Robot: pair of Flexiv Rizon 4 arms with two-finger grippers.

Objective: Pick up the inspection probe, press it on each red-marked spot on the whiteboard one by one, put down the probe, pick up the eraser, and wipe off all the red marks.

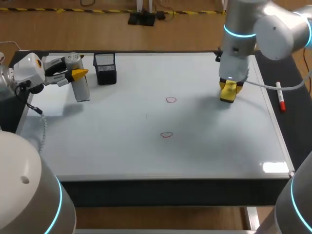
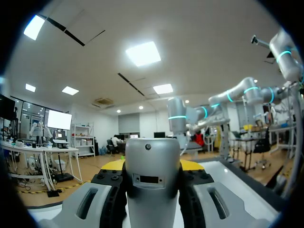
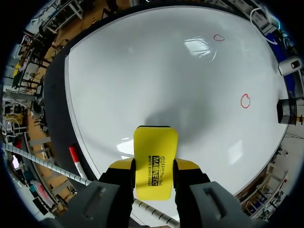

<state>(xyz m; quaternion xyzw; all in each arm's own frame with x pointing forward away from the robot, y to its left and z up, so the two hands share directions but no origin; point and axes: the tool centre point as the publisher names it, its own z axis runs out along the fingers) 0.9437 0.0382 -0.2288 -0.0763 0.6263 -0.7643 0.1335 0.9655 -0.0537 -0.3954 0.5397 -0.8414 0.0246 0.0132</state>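
- Head view: the left tool (image 1: pixel 78 74) sits over the far left corner of the whiteboard (image 1: pixel 122 151), closed on the inspection probe (image 1: pixel 82 90), a silver cylinder held upright.
- The probe's lower end is in the air, well above the board.
- Just beside the probe, towards the middle of the board's far edge, stands a black mesh holder (image 1: pixel 105 68).
- Two red marks lie near the middle of the board, both thin open rings: the farther red mark (image 1: pixel 170 100) and the nearer red mark (image 1: pixel 166 135), a little apart from each other.
- Both rings are whole and unwiped.
- The right tool (image 1: pixel 228 89) points straight down at the far right part of the board, well apart from both rings.
- Right wrist view: that tool's two fingers clamp the yellow eraser (image 3: pixel 155 147) from both sides, and the eraser sticks out ahead of the yellow tips towards the board.
- Whether the eraser touches the board cannot be told.
- A marker pen (image 1: pixel 281 97) with a red cap lies on the dark tabletop (image 1: pixel 287 117), just off the board's right edge.
- Left wrist view: the probe fills the gap between the left tool's fingers, with a yellow tip pressed to each side of it.
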